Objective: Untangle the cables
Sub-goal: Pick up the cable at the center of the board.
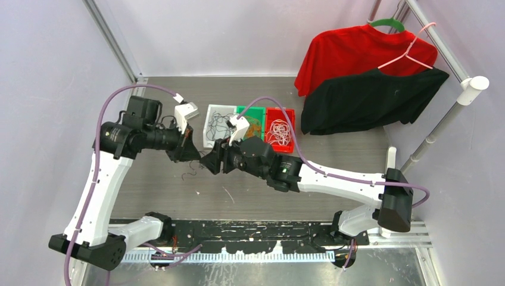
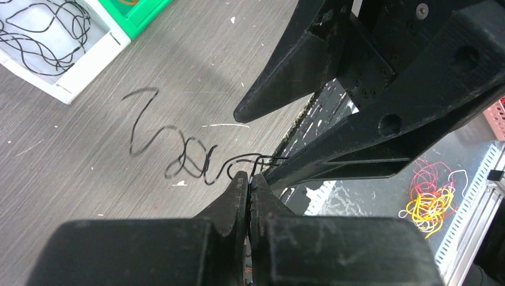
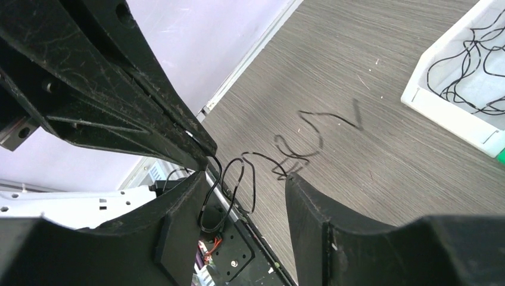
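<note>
My left gripper [image 1: 186,149] is shut on one thin black cable [image 2: 205,168]; in the left wrist view the jaws [image 2: 249,180] pinch its end. The cable [image 3: 245,179] curls away from there in loops, and its far part trails over the table [image 1: 190,171]. My right gripper [image 1: 209,162] is open just right of the left one. In the right wrist view the cable's loops hang between its spread fingers [image 3: 244,185], and I cannot tell whether they touch either finger. A white bin [image 1: 209,136] holds more black cables, a green bin [image 1: 255,111] orange ones, and a red bin [image 1: 279,112] white ones.
The three bins stand side by side behind the grippers. A red shirt [image 1: 351,53] and a black shirt [image 1: 369,101] hang on a rack at the back right. A bundle of red, yellow and white cords [image 2: 430,199] lies on the metal ledge below the table's front edge.
</note>
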Available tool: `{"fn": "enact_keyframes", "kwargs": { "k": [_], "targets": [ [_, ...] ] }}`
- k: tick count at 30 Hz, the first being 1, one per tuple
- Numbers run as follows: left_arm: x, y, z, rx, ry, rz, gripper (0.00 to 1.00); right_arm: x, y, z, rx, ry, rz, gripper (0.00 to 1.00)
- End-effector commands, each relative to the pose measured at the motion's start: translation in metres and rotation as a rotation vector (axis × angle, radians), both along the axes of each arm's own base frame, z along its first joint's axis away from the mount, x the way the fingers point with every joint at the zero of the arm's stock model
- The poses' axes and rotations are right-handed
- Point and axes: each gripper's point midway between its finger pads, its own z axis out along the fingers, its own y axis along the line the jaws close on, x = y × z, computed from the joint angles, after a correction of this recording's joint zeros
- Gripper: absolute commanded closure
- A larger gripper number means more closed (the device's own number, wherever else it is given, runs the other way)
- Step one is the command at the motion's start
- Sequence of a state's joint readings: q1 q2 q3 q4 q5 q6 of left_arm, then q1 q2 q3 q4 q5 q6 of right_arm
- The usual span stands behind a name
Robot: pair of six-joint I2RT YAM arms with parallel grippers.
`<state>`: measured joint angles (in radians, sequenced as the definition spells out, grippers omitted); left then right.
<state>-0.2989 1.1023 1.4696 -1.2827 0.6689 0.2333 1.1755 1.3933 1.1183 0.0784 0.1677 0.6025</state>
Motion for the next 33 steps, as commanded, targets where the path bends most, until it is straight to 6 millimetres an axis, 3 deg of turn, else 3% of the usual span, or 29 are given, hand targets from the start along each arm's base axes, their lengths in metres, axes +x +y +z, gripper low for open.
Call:
{"fn": "enact_keyframes", "kwargs": {
  "k": [1, 6, 11, 18, 22, 33],
  "targets": [
    [-0.029, -0.015, 0.028, -0.119, 0.052, -0.106, 1.00, 0.007, 0.000, 0.027, 0.054, -0.104, -0.037, 0.44],
    [-0.039, -0.022, 0.046, -0.169, 0.075, -0.158, 1.00, 0.001, 0.011, 0.041, 0.110, -0.213, -0.019, 0.45],
    [-0.051, -0.023, 0.061, -0.193, 0.088, -0.199, 1.00, 0.000, 0.015, 0.041, 0.084, -0.324, -0.036, 0.51],
    [-0.061, -0.021, 0.070, -0.200, 0.081, -0.209, 1.00, 0.013, 0.002, 0.038, 0.078, -0.371, -0.133, 0.60],
    [-0.067, -0.022, 0.076, -0.216, 0.089, -0.221, 1.00, 0.016, 0.006, 0.041, 0.087, -0.405, -0.140, 0.60],
    [-0.075, -0.025, 0.099, -0.261, 0.081, -0.234, 1.00, 0.013, 0.031, 0.008, 0.064, -0.367, -0.077, 0.49]
  ]
}}
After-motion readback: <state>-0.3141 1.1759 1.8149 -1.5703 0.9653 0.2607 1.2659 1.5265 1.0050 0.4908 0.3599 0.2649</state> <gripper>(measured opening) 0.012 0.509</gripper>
